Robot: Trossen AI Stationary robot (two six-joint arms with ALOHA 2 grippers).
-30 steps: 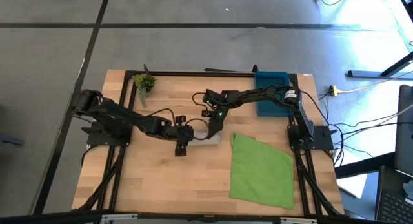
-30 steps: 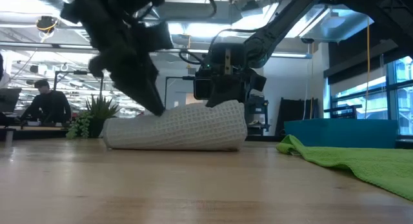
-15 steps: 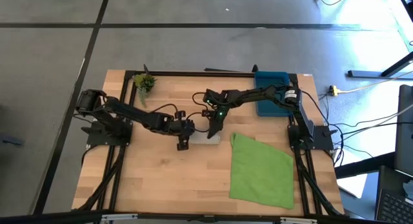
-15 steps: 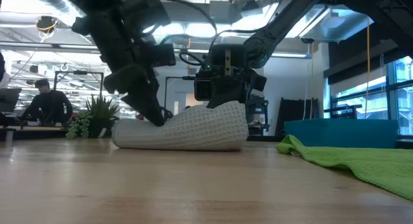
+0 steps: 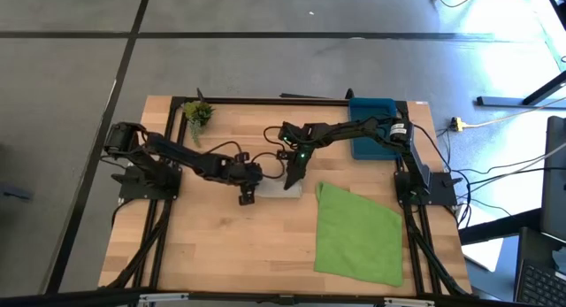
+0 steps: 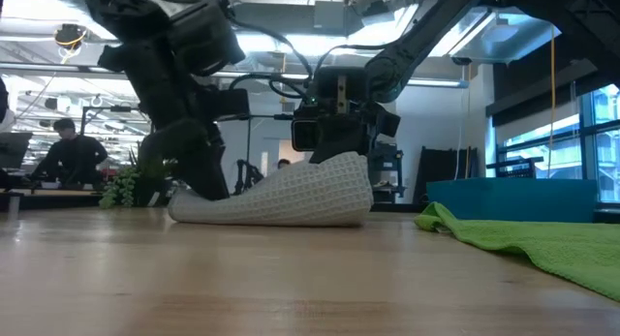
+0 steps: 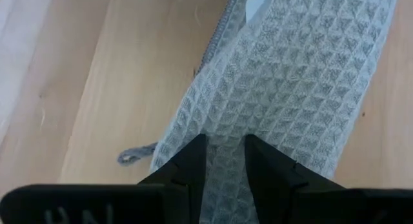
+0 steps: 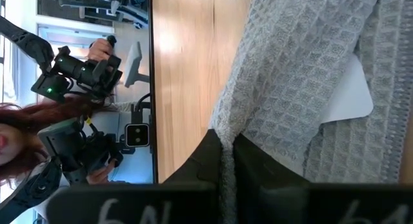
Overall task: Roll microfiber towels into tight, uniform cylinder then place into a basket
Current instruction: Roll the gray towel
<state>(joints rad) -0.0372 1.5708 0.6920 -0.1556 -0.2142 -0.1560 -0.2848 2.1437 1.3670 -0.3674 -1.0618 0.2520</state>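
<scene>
High view: the grey towel lies rolled up near the middle of the desk. The left claw is at its left end and the right claw at its right end. The big green towel lies flat on the desk's right side. The blue basket sits at the far right corner, w/ a small plant sprig at the far left corner.

Low view: the grey towel roll rests on the desk; its right end is lifted up by the right claw. The left claw touches its low left end. A person sits far back in the room.

Left wrist view: left claw is part open over the grey towel.

Right wrist view: right claw is clenched tight on the grey towel's edge, near the white tag. A person holding black control arms is beyond the desk.
</scene>
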